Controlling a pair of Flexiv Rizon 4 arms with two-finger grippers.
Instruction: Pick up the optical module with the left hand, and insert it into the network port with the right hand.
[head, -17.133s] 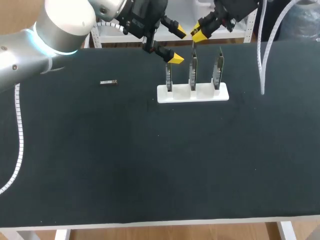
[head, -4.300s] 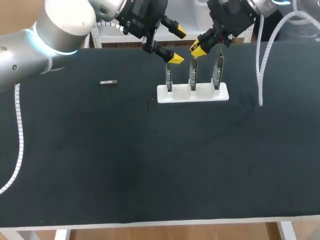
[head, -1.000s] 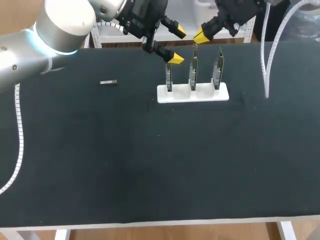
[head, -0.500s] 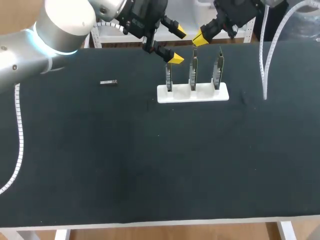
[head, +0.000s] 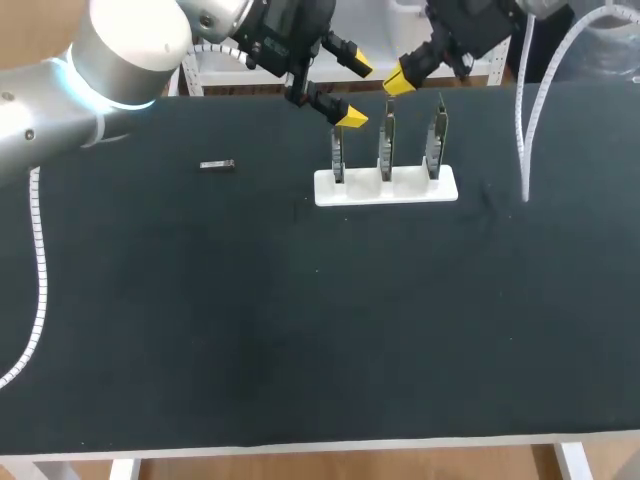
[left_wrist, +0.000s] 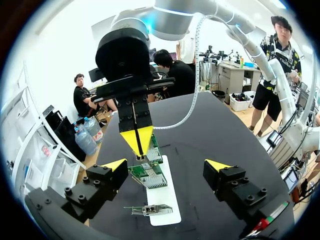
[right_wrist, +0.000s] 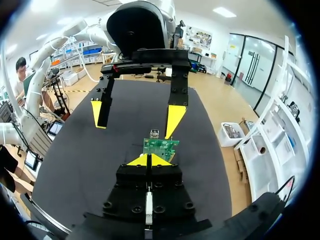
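Head view: pickup still pending, we judge. The optical module lies at frame left; our spread left tool must descend there; right tool pressed together.

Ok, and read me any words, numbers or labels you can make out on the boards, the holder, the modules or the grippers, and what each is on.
No text can be read in any view.
Green circuit boards: markings too small to read.
White holder: none.
Optical module in the right gripper: none shows.
Second module lying on the table: too small to tell.
Left gripper: none.
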